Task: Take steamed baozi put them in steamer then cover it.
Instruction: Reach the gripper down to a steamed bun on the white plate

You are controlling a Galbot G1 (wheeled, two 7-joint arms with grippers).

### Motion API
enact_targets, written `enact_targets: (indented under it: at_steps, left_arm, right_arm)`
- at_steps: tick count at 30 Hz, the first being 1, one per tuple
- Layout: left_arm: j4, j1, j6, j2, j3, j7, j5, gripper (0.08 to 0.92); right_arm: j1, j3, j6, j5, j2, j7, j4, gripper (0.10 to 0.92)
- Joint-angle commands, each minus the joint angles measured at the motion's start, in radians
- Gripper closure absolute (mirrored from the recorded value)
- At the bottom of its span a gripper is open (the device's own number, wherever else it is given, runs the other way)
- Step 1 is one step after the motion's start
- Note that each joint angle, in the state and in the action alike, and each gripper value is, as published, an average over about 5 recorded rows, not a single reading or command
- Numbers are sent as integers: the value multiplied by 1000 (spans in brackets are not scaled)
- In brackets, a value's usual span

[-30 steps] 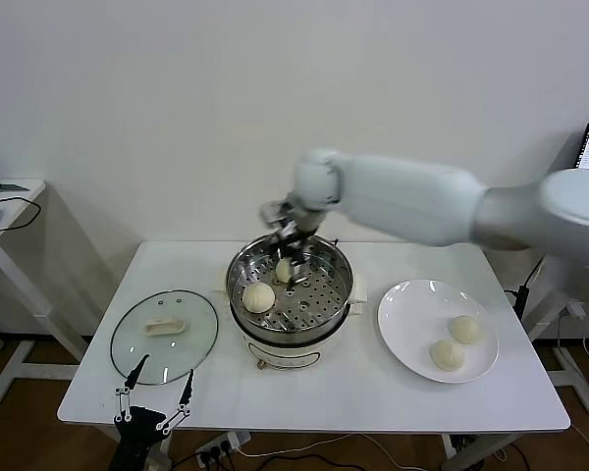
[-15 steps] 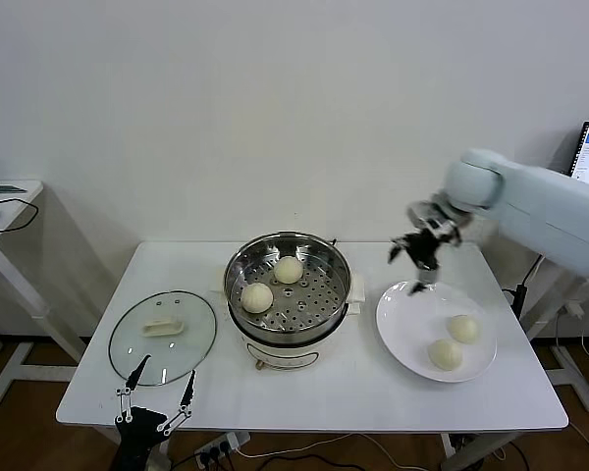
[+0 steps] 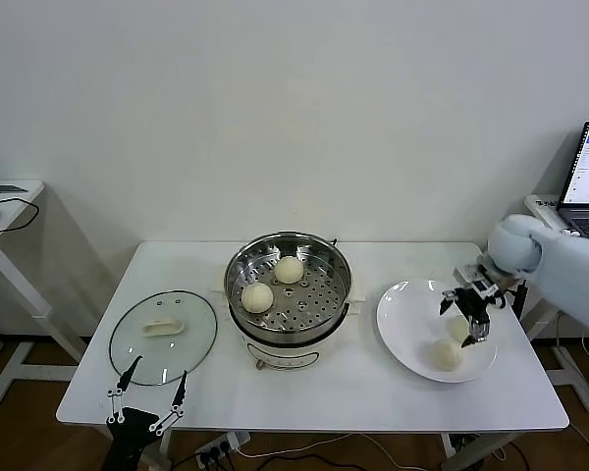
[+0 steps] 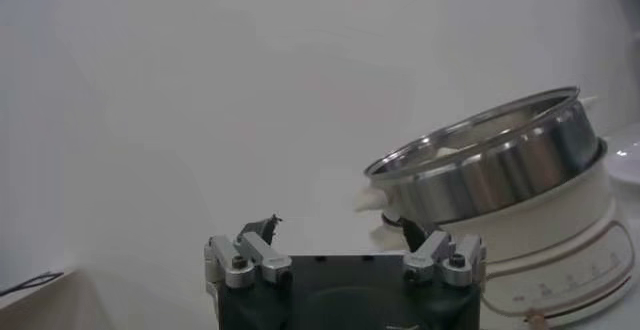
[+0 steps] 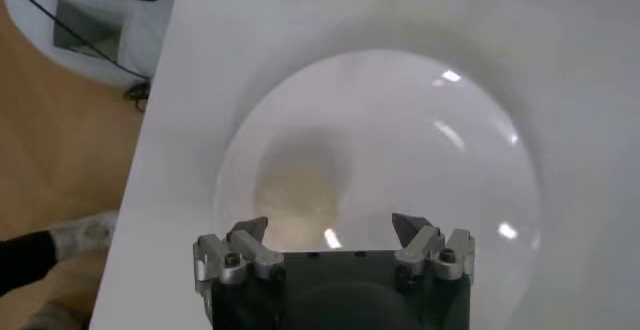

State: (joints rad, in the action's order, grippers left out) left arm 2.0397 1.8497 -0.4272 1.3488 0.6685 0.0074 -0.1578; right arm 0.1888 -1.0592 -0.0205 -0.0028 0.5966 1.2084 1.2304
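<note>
The white surface [image 3: 373,392] carries everything, and I place it all from the steamer [image 3: 290,294], which stands at its middle on a white base. Left of the steamer the cover [image 3: 164,336] lies flat, handle up. Right of the steamer sits the white plate [image 3: 412,329]. Two steamed baozi rest on the steamer's perforated tray, one [image 3: 289,269] toward the far wall and one [image 3: 257,296] nearer its left side. Two more lie on the plate, one [image 3: 445,354] near the front rim and one [image 3: 458,329] just behind it. My right end effector [image 3: 467,316] hangs over the plate directly above that rear bun, fingers spread apart and holding nothing. My left end effector [image 3: 145,392] waits raised at the surface's front edge, in front of the cover, fingers apart.
</note>
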Motion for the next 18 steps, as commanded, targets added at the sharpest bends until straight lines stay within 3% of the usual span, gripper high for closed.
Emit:
enact_targets:
  at_steps: [1,18]
  left_arm:
    - [3,-6,5,-2,12,-1,3,177]
    - [10,-22,18,-9,31,-2,8,177]
  right_arm:
    - [-155,69,-14,-54,-13,-56,-15,203]
    - [-152,64,-38,-39,30,-90,-36,203]
